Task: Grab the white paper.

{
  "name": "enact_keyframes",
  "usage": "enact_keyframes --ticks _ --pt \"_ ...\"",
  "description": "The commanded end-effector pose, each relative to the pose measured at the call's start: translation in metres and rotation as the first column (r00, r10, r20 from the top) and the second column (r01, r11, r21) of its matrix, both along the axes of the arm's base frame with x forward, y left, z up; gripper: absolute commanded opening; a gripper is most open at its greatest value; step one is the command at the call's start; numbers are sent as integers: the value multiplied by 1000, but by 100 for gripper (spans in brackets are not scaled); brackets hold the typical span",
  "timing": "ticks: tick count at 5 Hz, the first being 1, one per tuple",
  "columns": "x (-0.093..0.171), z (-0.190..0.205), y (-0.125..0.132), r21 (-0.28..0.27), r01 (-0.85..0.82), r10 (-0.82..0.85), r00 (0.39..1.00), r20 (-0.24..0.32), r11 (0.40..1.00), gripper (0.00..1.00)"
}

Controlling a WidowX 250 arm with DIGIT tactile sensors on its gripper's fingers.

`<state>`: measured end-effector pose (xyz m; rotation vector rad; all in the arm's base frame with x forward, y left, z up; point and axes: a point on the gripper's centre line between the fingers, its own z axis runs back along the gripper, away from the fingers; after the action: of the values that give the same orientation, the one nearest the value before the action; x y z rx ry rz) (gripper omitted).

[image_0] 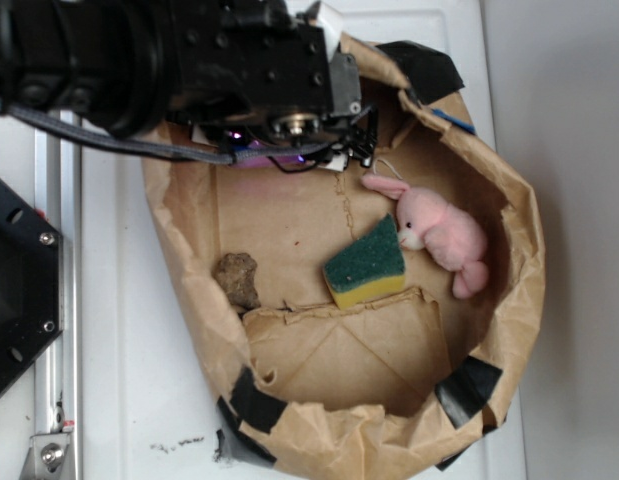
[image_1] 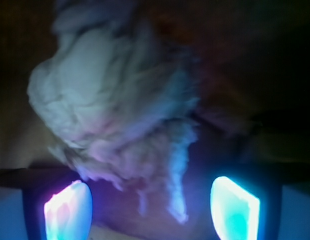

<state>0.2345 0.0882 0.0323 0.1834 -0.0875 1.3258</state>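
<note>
White desk (image_0: 119, 330) carries a brown paper bag (image_0: 524, 300), cut low and spread wide, its rim patched with black tape. Inside lie a pink bunny (image_0: 439, 232), a green and yellow sponge (image_0: 367, 265) just beside it, and a brown lump (image_0: 237, 277) near the left wall. The black arm (image_0: 139, 50) reaches over the bag's upper left rim, hiding what is under it. From the wrist view the tool (image_1: 152, 205) stands open, its two glowing pads (image_1: 68, 210) well apart. The paper (image_1: 104, 105) (crumpled, off-white, with stringy ends) sits just ahead of the tool, its ragged strands hanging between the pads; nothing is gripped, and whether a pad touches it I cannot tell.
</note>
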Motion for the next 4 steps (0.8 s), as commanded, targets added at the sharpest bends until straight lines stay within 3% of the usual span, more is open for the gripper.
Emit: enact_keyframes --ticks 1,2,4 --pt "12 9 0 16 -9 8 998 66 1000 45" --pt "11 8 -2 25 6 -7 998 62 1000 0" --pt "11 9 -4 2 49 -49 997 57 999 0"
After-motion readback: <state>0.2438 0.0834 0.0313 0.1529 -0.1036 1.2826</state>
